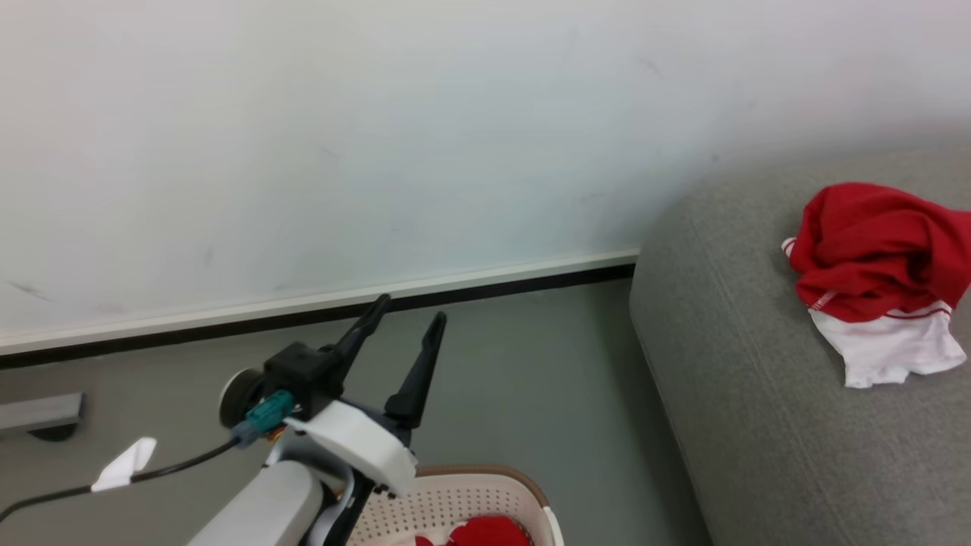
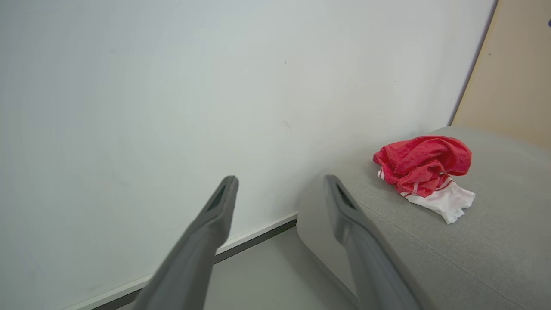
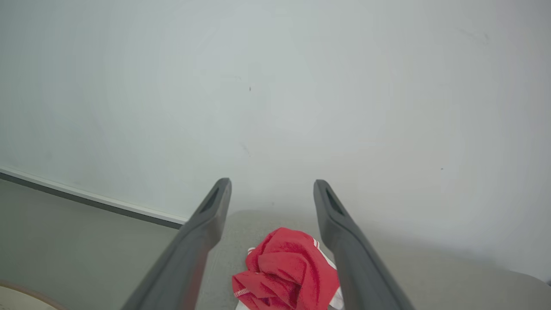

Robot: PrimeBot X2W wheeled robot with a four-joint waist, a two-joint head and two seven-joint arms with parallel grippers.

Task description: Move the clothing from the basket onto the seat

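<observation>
Clothing on the seat: a crumpled red garment with a white part at its 5 o'clock lies on the seat, at 3 o'clock in the head view.
Clothing in the basket: more red cloth shows inside the basket, at 6 o'clock in the head view.
Basket: cream, perforated, brown-rimmed. It stands on the floor at 8 o'clock from the seat's rounded corner, apart from it.
Left gripper: fingers spread apart with nothing between them. It hangs at 11 o'clock from the basket, pointing toward 1 o'clock at the wall, well apart from the red garment.
Right gripper: fingers spread apart, gripping nothing. In its wrist view the red garment lies at 6 o'clock, below the gap. Whether a finger brushes it cannot be told.
Surroundings: a black cable with a white tag sits at 8 o'clock in the head view.
</observation>
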